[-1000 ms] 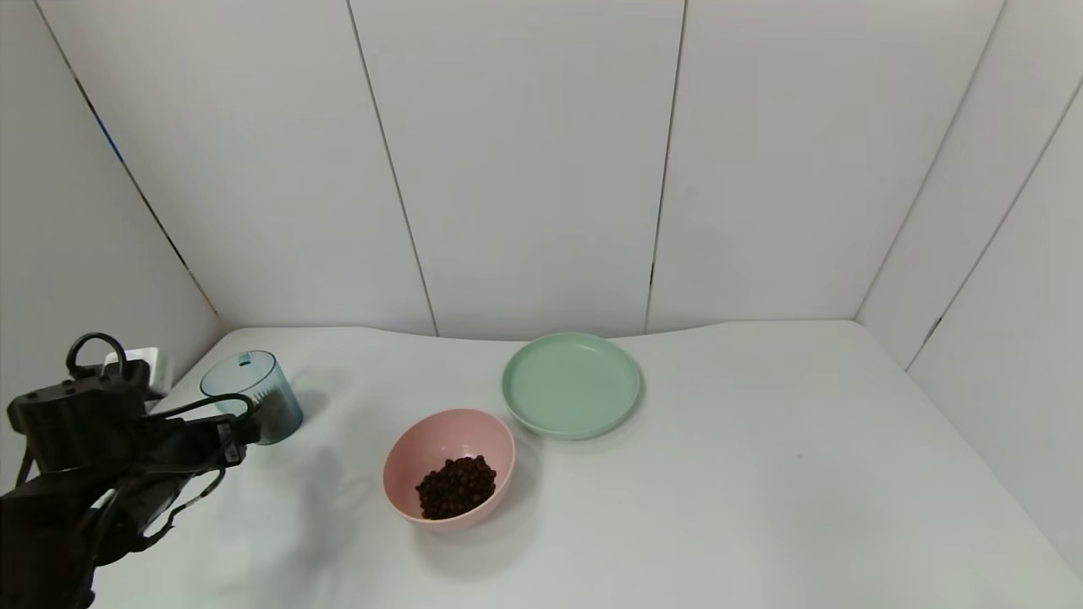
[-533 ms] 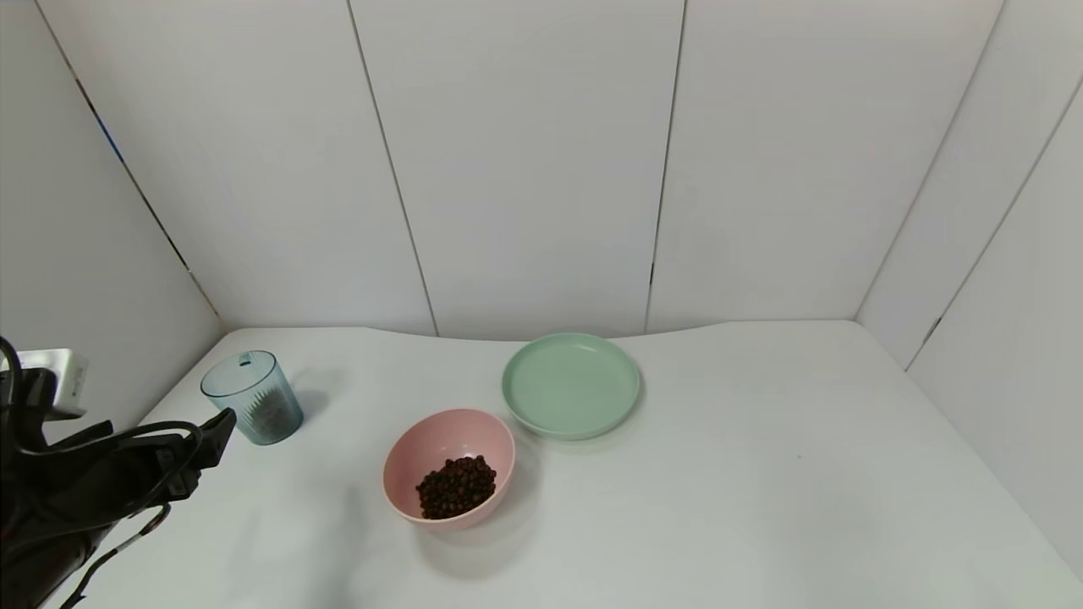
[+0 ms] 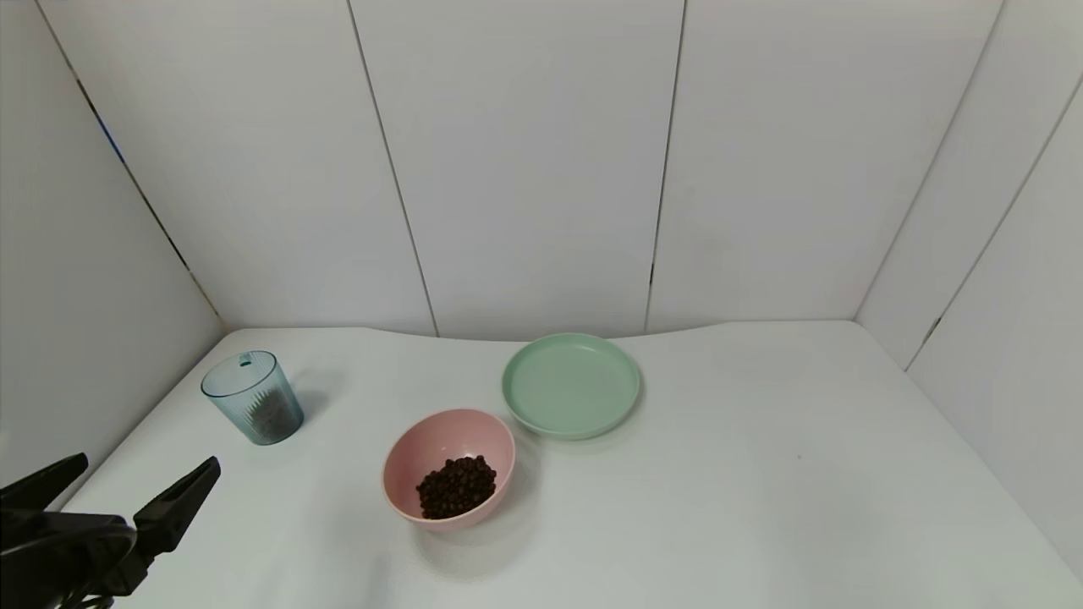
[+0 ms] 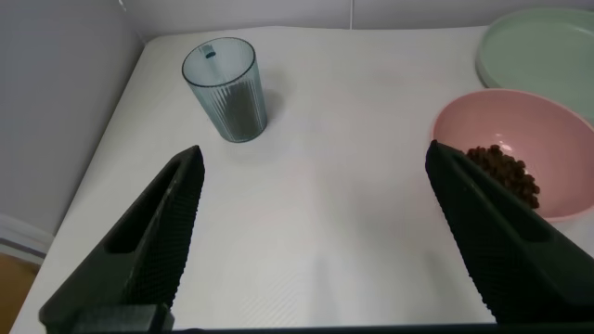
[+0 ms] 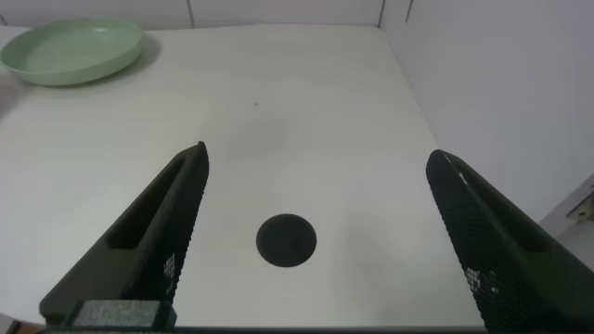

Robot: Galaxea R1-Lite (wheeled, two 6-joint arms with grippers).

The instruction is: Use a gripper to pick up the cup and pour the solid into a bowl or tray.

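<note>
The ribbed blue-grey cup (image 3: 252, 397) stands upright at the table's back left, with dark pieces showing through its side; it also shows in the left wrist view (image 4: 226, 89). The pink bowl (image 3: 418, 448) sits near the table's middle and holds a heap of dark brown solid (image 3: 457, 486); it shows in the left wrist view (image 4: 501, 121) too. My left gripper (image 3: 144, 474) is open and empty at the table's front left, well short of the cup; in its wrist view (image 4: 316, 162) bare table lies between the fingers. My right gripper (image 5: 316, 158) is open and empty, out of the head view.
A shallow pale green plate (image 3: 571, 385) sits behind the bowl and shows in the right wrist view (image 5: 74, 51). A round dark hole (image 5: 286, 240) is in the table under the right gripper. White walls close in the table on three sides.
My left gripper has drawn back from the cup toward the table's front left edge and risen higher. The cup stays standing where it was.
</note>
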